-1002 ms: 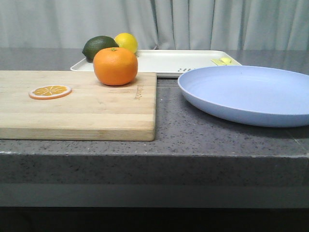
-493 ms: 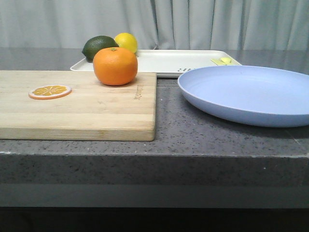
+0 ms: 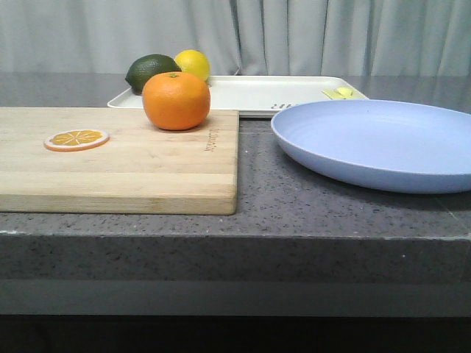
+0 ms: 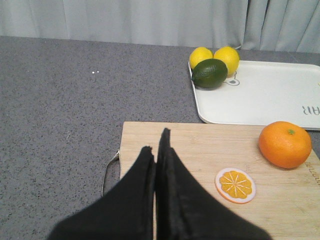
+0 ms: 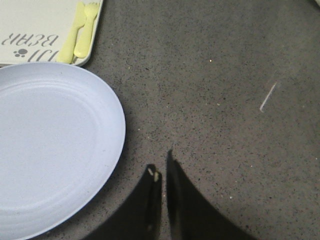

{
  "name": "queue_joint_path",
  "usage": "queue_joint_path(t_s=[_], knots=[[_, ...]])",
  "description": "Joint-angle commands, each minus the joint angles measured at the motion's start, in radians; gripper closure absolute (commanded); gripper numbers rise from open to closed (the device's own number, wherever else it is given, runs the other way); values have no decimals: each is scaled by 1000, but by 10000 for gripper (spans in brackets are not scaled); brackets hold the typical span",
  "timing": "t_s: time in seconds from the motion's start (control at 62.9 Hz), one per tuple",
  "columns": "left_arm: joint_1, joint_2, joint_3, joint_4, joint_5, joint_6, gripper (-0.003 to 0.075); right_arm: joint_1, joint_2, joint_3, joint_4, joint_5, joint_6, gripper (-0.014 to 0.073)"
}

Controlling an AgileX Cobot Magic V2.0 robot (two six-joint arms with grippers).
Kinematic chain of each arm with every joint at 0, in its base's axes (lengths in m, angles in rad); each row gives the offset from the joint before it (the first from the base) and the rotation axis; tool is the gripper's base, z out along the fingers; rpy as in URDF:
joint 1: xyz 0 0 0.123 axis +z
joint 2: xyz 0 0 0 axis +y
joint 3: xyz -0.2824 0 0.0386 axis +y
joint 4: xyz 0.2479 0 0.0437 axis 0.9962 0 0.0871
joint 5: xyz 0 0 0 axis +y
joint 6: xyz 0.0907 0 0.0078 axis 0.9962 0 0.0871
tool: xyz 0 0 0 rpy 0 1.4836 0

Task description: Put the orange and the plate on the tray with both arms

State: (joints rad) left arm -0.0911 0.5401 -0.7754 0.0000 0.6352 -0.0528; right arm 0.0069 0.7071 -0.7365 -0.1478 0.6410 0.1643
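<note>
The orange (image 3: 176,100) sits on the far right part of a wooden cutting board (image 3: 118,158); it also shows in the left wrist view (image 4: 285,144). The lavender-blue plate (image 3: 379,141) lies on the counter to the right, also in the right wrist view (image 5: 50,145). The cream-white tray (image 3: 250,94) lies behind both, also in the left wrist view (image 4: 260,92). My left gripper (image 4: 156,142) is shut and empty above the board's near left part. My right gripper (image 5: 162,165) is shut and empty over the bare counter beside the plate's rim. Neither gripper shows in the front view.
A flat orange slice (image 3: 76,138) lies on the board's left. A dark green lime (image 3: 151,72) and yellow lemons (image 4: 201,55) sit at the tray's left end. Yellow cutlery (image 5: 79,32) lies at the tray's right end. A grey curtain hangs behind.
</note>
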Motion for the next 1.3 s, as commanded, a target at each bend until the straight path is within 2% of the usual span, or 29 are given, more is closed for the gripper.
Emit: queue_joint_path(t_s=[0.0,0.079,0.159,0.238,0.302,0.429,0.588,0.811,1.049,1.288], knots=[[3,32,-26,-10,-66,-2,659,1,20,-34,-23,-58,1,295],[3,52,-26,-10,-66,-2,525,1,29,-34,-23,-57,1,94],[3,71,-26,-10,-66,-2,365,1,30,-34,-23,-57,1,-23],[-1,105,-26,-13,-68,-2,185,19,30,-34,-23,-57,-1,-41],[-18,140,-33,-30,-70,3,128,53,30,-34,-23,-56,-18,-41],[-116,226,-63,-38,-74,53,134,133,30,-34,-22,-48,-26,-41],[-271,368,-127,-23,-88,53,132,203,30,-34,-22,-39,-26,-41],[-411,585,-258,-23,-88,53,132,216,30,-34,-22,-35,-26,-41],[-477,824,-446,-19,-68,53,130,216,30,-34,-22,-28,-26,-41],[-486,1020,-633,0,-22,53,127,216,30,-34,-22,-28,-26,-41]])
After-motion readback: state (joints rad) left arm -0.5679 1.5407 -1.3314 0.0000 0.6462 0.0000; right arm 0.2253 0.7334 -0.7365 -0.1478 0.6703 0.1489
